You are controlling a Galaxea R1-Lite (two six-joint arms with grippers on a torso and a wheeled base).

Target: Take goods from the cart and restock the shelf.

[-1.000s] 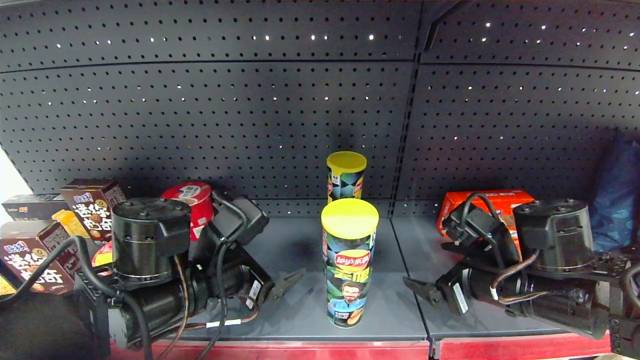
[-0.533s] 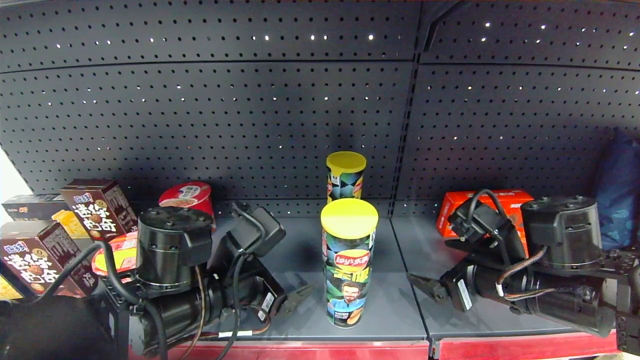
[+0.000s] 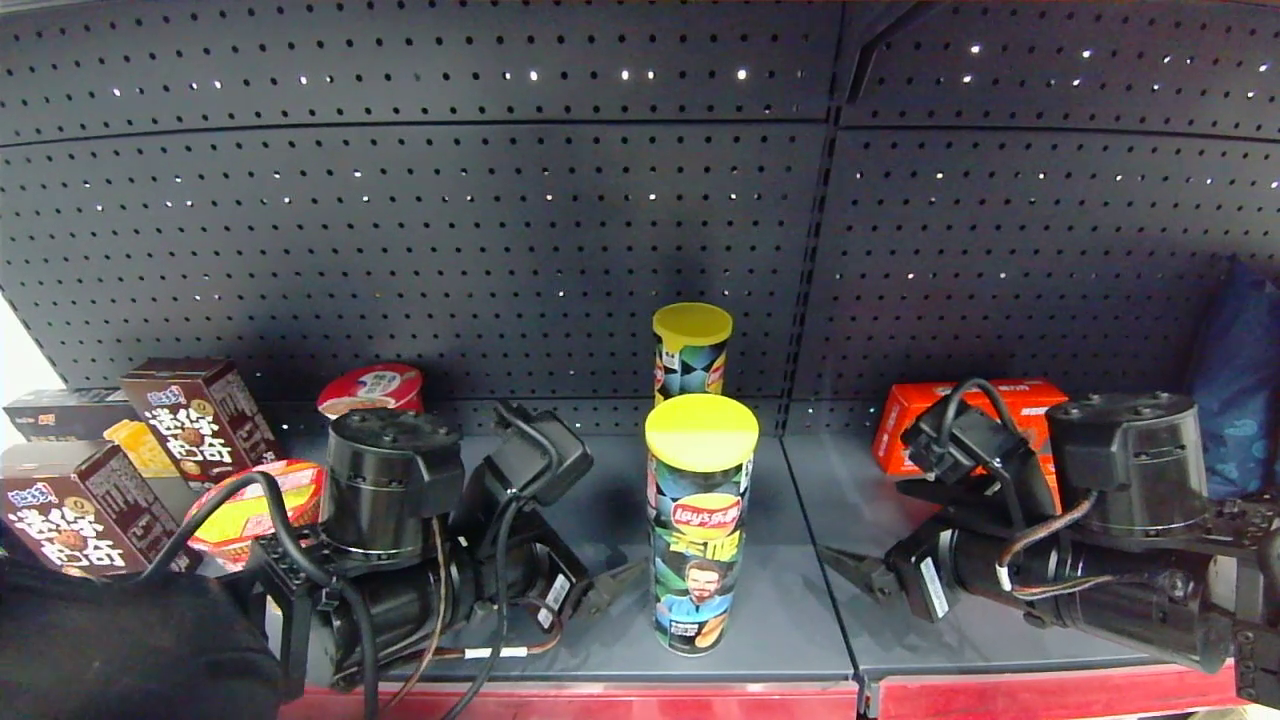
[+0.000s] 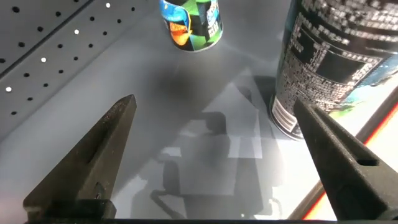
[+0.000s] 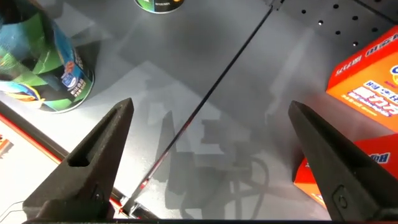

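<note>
- The front can [image 3: 700, 525] stands upright near the front edge of the shelf [image 3: 590, 480], about midway along it.
- A second can [image 3: 691, 350] stands behind it, by the back wall.
- The left claw [image 3: 612, 587] is low over the shelf on the front can's left side, fingers spread wide and empty.
- The right claw [image 3: 838, 572] is on the can's right side, also spread and empty.
- An orange box [image 3: 960, 400] lies behind the right claw.

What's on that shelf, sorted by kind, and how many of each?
Crisp tubes: 2
Noodle cups: 2
Brown boxes: 3
Yellow pack, partly hidden: 1
Orange box: 1, maybe a second, hard to tell
Blue bag: 1
Total: 10 that can be made out
</note>
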